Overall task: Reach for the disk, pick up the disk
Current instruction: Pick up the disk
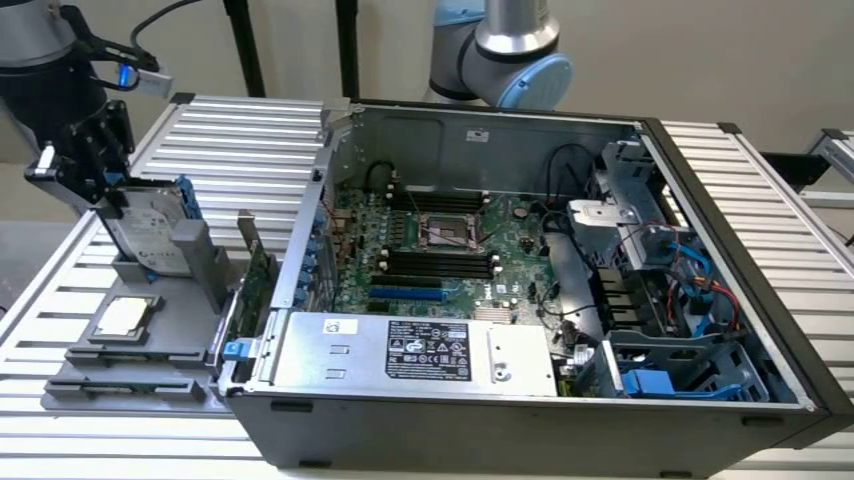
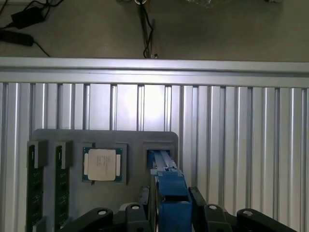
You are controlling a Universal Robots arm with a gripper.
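Closely, in the wrist view, the jaws stand one on each side of the disk (image 2: 171, 193), which shows edge-on as a blue plastic rail running between them. They sit very near its sides, but I cannot tell whether they press on it or keep a sliver of clearance. The far end of the disk sits in a slot of the grey fixture (image 2: 130, 140).

In the exterior view the disk stands upright on edge at that view's left, its silver face and blue rail showing. It is lodged against a raised grey block of the fixture, with the jaws' black housing over its upper end and the arm (image 1: 40, 60) rising above.

Beside the disk's slot, on the same fixture, a small square silver chip (image 2: 102, 164) lies in its own recess. Beyond the chip, two dark green memory sticks (image 2: 33, 188) lie in parallel slots. The fixture rests on the ribbed aluminium tabletop (image 2: 231, 135).

Just beside the fixture, to the exterior view's right, sits an open computer case (image 1: 534, 425). Its motherboard (image 1: 441, 250) is exposed, and a large silver box with a black label (image 1: 414, 350) lies along its near edge.
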